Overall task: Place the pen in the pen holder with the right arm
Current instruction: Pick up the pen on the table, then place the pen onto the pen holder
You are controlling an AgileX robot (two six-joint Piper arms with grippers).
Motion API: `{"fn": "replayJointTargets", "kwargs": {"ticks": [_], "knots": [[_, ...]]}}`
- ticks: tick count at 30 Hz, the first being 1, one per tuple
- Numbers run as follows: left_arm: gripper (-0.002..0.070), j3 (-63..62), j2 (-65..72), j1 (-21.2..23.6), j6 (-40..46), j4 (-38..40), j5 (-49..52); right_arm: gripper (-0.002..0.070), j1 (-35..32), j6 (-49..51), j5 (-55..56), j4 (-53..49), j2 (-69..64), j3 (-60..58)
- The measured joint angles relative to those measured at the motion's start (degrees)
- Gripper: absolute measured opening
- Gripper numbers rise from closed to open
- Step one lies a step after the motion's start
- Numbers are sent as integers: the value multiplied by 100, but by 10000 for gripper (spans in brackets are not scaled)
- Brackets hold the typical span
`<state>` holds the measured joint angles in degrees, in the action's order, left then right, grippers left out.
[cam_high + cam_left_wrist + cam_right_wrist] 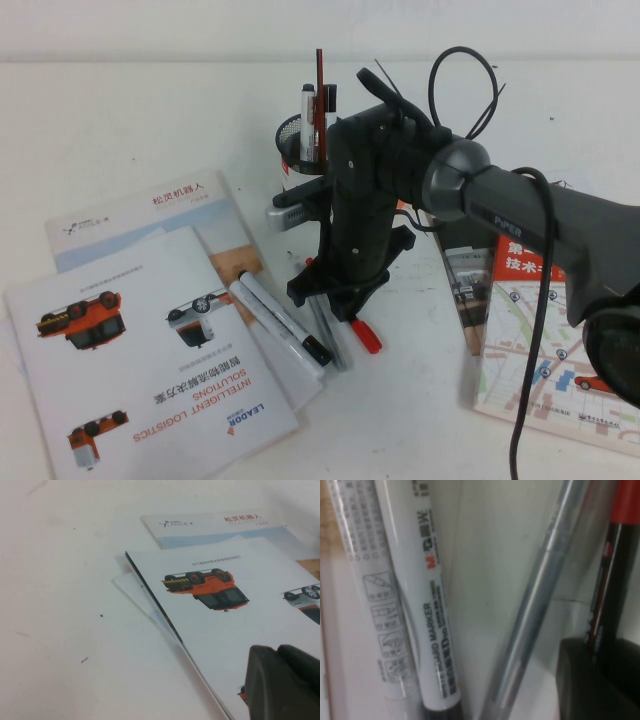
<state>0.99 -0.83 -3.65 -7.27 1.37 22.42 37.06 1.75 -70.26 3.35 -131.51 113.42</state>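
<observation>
My right gripper [335, 300] is down at the table among the loose pens, just in front of the pen holder [297, 150]. In the right wrist view its two dark fingers [580, 680] are closed on the red pen [624, 502], which runs between them. The pen's red end [366, 336] sticks out below the gripper and lies on the table. The black mesh holder stands upright behind the arm with a white marker and a dark-red pen in it. My left gripper [277, 652] hovers near the brochures with its fingers together and empty; it is out of the high view.
A grey pen [330, 345] and two white markers, one with a black cap [285, 320], lie right beside the red pen. Brochures [150, 380] cover the left front. A map booklet [540, 340] lies on the right under the arm.
</observation>
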Motion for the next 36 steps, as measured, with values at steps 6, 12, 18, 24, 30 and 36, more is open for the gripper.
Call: {"fn": "replayJointTargets", "kwargs": {"ticks": [6, 12, 18, 24, 30, 36], "knots": [[-2, 0, 0, 0, 0, 0, 0, 103, 0, 0, 0, 0, 0, 0], [-3, 0, 0, 0, 0, 0, 0, 69, 0, 13, 0, 0, 0, 57], [-3, 0, 0, 0, 0, 0, 0, 69, 0, 98, 20, -8, 491, 33], [-3, 0, 0, 0, 0, 0, 0, 69, 0, 119, 923, 17, 1644, -862], [-3, 0, 0, 0, 0, 0, 0, 69, 101, 119, 2981, 108, 2938, -2808], [-3, 0, 0, 0, 0, 0, 0, 69, 287, 119, 6162, 123, 4061, -4907]]}}
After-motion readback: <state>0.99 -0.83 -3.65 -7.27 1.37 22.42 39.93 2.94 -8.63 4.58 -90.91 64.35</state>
